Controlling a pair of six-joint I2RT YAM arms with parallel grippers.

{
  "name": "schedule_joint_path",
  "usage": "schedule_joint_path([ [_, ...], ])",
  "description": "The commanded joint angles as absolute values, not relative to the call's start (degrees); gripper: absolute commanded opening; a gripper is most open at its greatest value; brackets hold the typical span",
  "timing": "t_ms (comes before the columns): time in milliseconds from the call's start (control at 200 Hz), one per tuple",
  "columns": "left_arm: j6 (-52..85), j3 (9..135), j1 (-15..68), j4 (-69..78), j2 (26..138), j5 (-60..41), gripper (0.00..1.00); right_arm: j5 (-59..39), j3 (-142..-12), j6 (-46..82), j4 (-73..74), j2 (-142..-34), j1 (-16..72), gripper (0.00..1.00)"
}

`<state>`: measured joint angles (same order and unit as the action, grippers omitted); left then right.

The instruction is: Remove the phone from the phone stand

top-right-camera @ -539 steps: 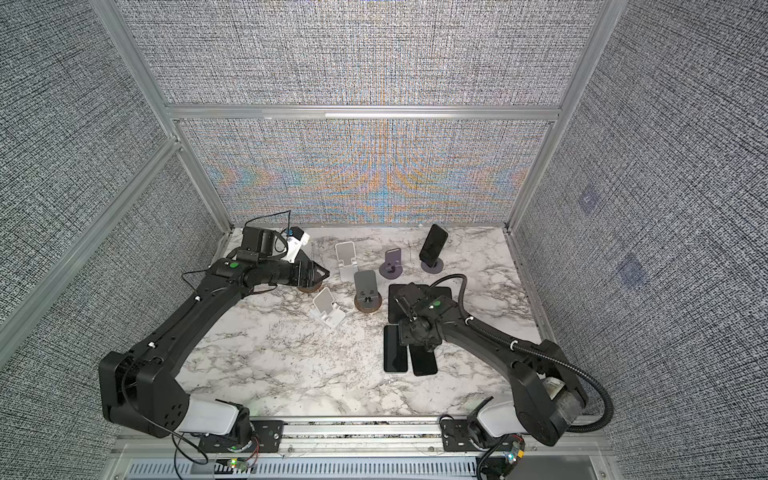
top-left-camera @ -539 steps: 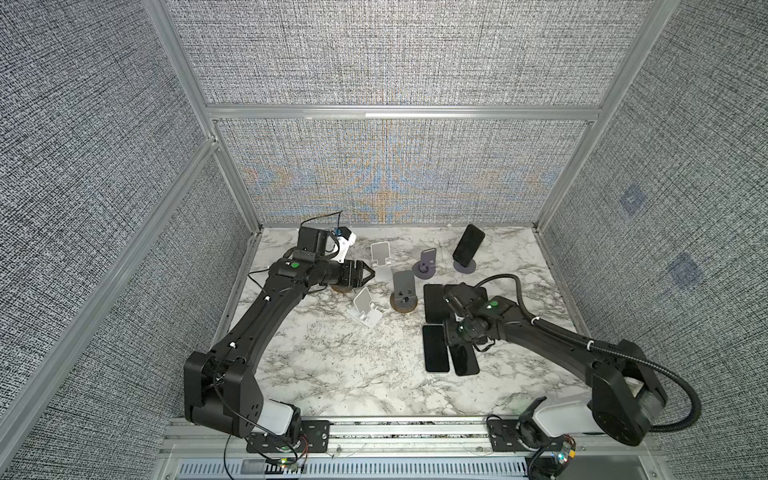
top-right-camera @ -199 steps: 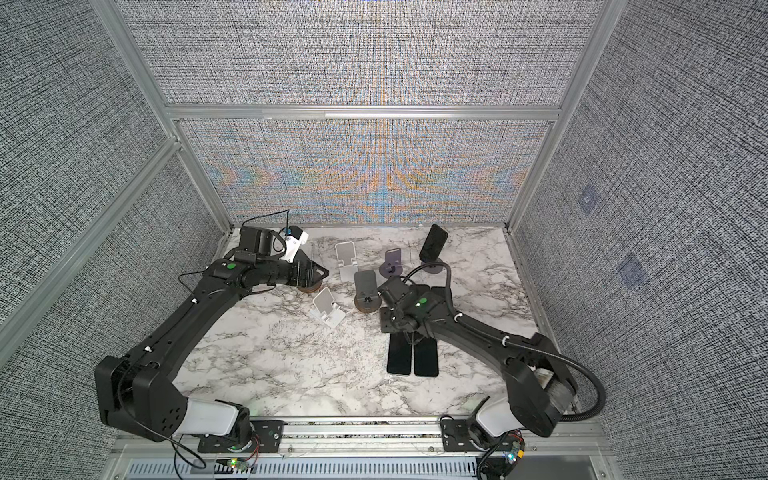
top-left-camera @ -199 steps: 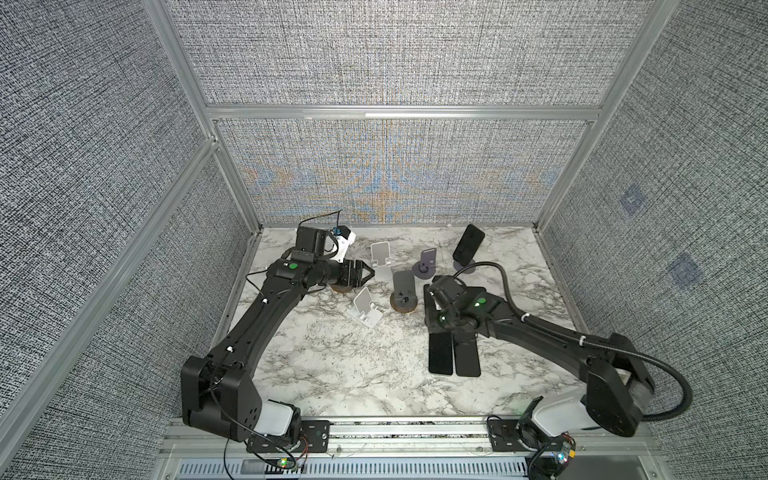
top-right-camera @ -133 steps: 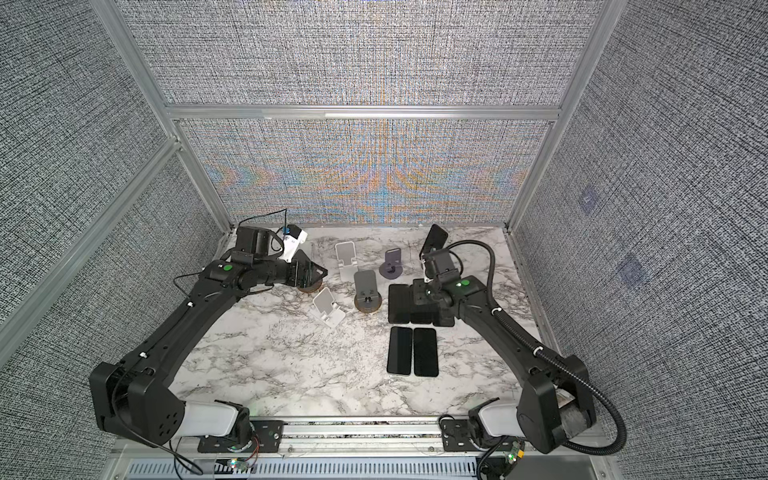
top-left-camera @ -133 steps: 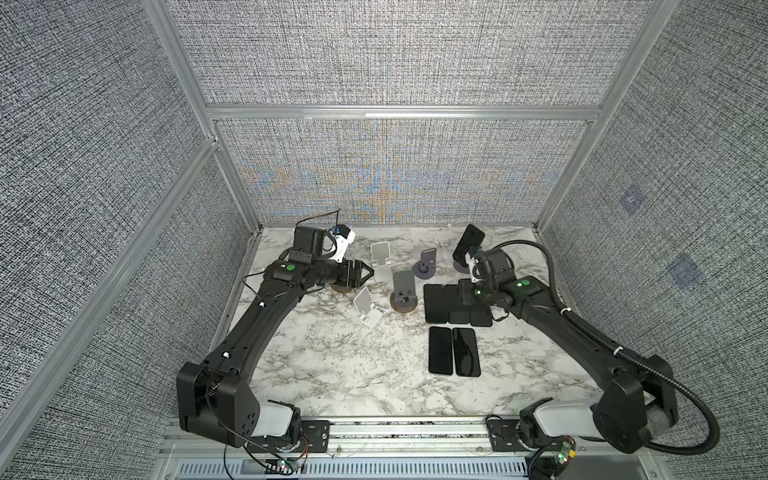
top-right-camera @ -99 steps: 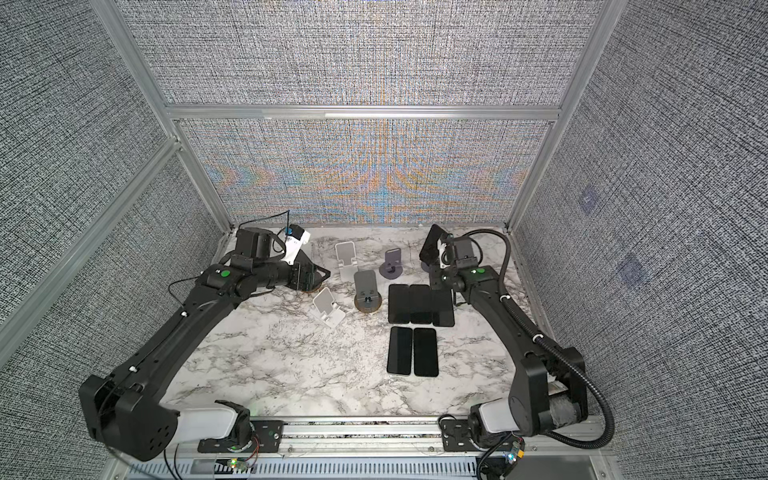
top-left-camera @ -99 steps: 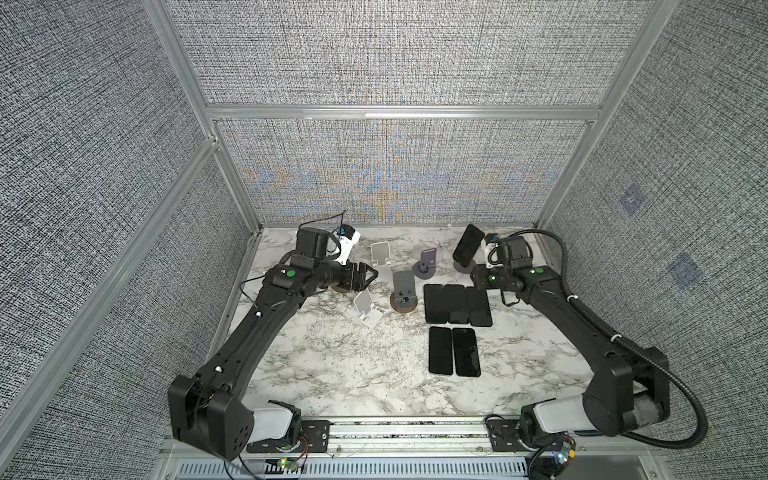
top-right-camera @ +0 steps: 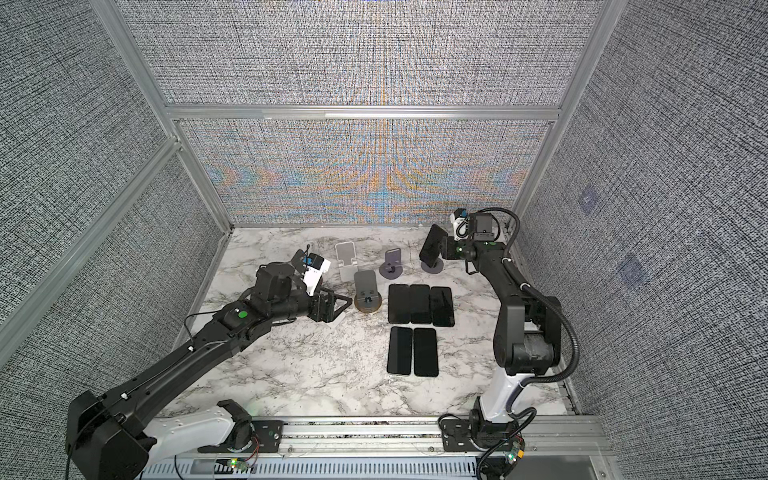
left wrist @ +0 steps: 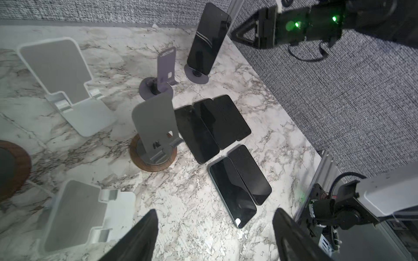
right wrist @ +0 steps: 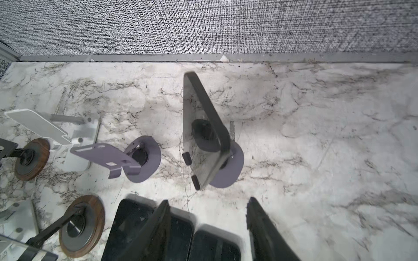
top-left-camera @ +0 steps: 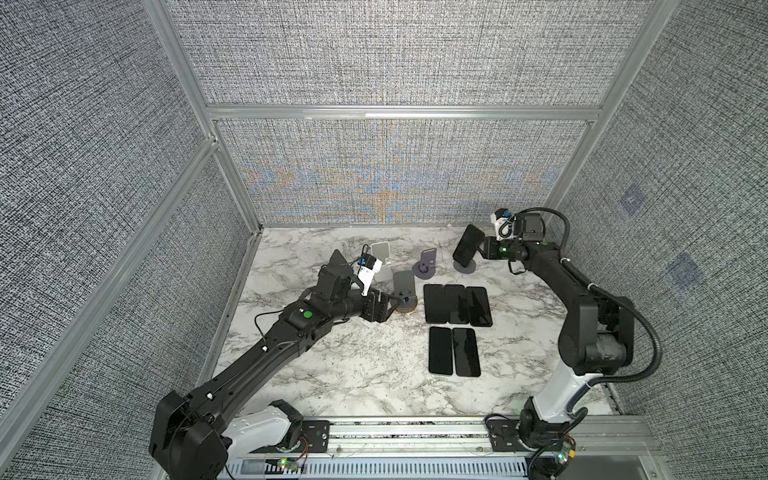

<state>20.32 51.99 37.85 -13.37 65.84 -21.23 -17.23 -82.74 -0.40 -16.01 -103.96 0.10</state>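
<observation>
White marble veined with grey made up the table (top-left-camera: 340,374), walled in by coarse woven grey panels. Toward the upper right of the marble in both top views, the phone (top-left-camera: 468,245) (top-right-camera: 430,242), a glossy black slab with rounded corners, leaned tilted on the phone stand (top-left-camera: 466,267), whose flat round base was matte purple-grey. The right gripper (top-left-camera: 485,249) hung just to the right of the phone, its black wedge-shaped fingers (right wrist: 158,226) spread apart and clasping nothing. In the right wrist view the phone (right wrist: 204,126) stood beyond the tips, apart from them. Five more black phones lay flat right of centre: a row of three (top-left-camera: 457,304) touching edge to edge, and a pair (top-left-camera: 454,351) just below. Left of centre, the left gripper (top-left-camera: 388,302) had its fingers wide apart and empty, the tips near a grey stand (top-left-camera: 404,282) with a rounded plate on a wood-ringed disc. Above that stood a purple stand (top-left-camera: 427,266) and a white folding stand (top-left-camera: 381,255).
</observation>
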Motion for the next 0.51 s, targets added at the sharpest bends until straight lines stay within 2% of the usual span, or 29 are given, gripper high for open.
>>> schedule_joint_path([
  [0,21.7,50.5,39.6,-9.8,64.9,-19.3,0.81,-20.9,-85.1,-2.3,-14.0,-106.7,0.0,0.5],
  [385,21.8,51.3,41.3,-8.1,66.2,-17.3,0.81,-26.0,-87.3,-2.9,-8.9,-112.9,-0.5,0.44],
  [500,21.7,51.2,41.6,-6.8,67.3,-17.1,0.81,-28.6,-86.2,-1.8,-5.9,-113.4,-1.7,0.31],
])
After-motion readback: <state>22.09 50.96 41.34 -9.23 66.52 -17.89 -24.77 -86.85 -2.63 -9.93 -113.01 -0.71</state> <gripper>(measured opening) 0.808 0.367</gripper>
